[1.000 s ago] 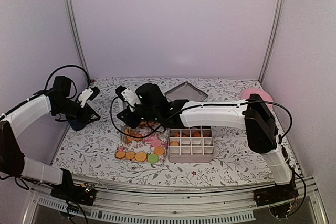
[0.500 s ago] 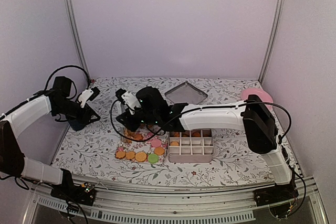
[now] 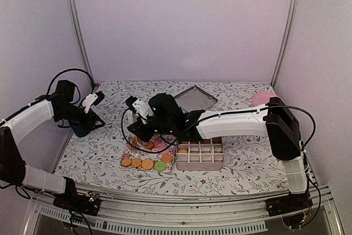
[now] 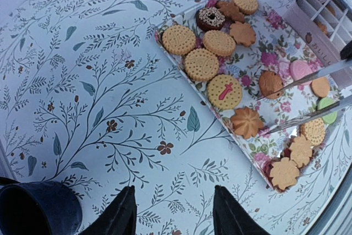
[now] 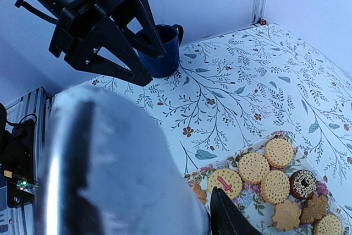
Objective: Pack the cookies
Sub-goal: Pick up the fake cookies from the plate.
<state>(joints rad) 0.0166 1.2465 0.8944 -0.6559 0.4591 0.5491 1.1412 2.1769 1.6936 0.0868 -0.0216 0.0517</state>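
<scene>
The cookies [image 4: 220, 42] lie on a floral tray [image 4: 258, 59]; most are golden rounds, and there are flower shapes and one chocolate ring. In the top view more cookies [image 3: 146, 164] sit in a row to the left of a divided box [image 3: 201, 159] that holds a few. My right gripper [image 3: 138, 130] is shut on silver tongs [image 4: 308, 78]. The tongs' two arms stand apart over the tray, their tips by a flower cookie [image 4: 247, 123]. In the right wrist view the tongs [image 5: 110, 163] hide all but one black finger [image 5: 225, 216]. My left gripper [image 4: 173, 213] hangs open over bare cloth, left of the tray.
A dark blue mug [image 4: 36, 208] stands beside my left gripper, also seen in the right wrist view as the mug [image 5: 160, 50]. A metal lid [image 3: 195, 97] lies behind the box. A pink plate [image 3: 263, 98] sits at the back right. Side walls stand close on both sides.
My right arm has shifted a little to the right with the tongs, covering more of the metal lid. The left arm has not moved.
</scene>
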